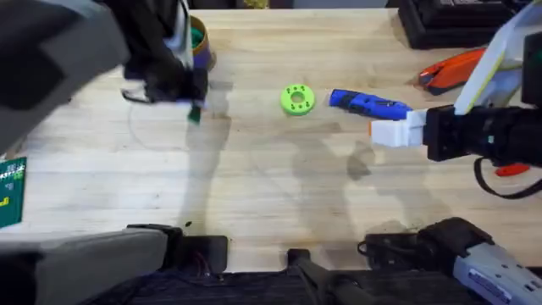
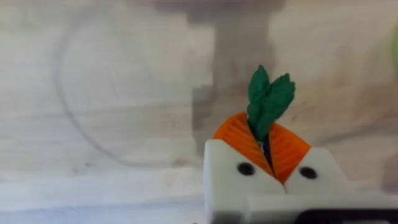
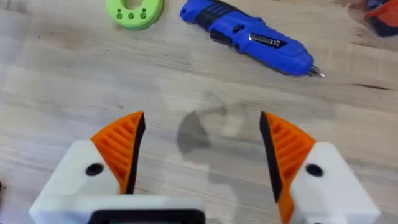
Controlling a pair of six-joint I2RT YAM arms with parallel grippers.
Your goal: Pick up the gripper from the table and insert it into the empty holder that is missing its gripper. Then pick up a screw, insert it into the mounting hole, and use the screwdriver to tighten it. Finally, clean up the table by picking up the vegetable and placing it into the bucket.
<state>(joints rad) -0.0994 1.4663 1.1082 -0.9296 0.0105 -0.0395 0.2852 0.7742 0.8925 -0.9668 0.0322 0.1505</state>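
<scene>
Pinching the vegetable (image 2: 269,99) by its stem in my left claw (image 2: 268,158) beside the bucket (image 1: 200,44), I'm worrying it's slipping out onto the counter (image 1: 254,178) short of the rim, while my right claw (image 3: 202,149) is idling spread wide.

No text could be read with certainty. The blue electric screwdriver (image 3: 252,38) carried a small black label with pale print on its body, too small to make out. A green card (image 1: 12,191) at the table's (image 1: 271,195) left edge bore white lettering and a yellow mark, cut off by the view and illegible. No numbers, brands or signs were legible elsewhere.
</scene>
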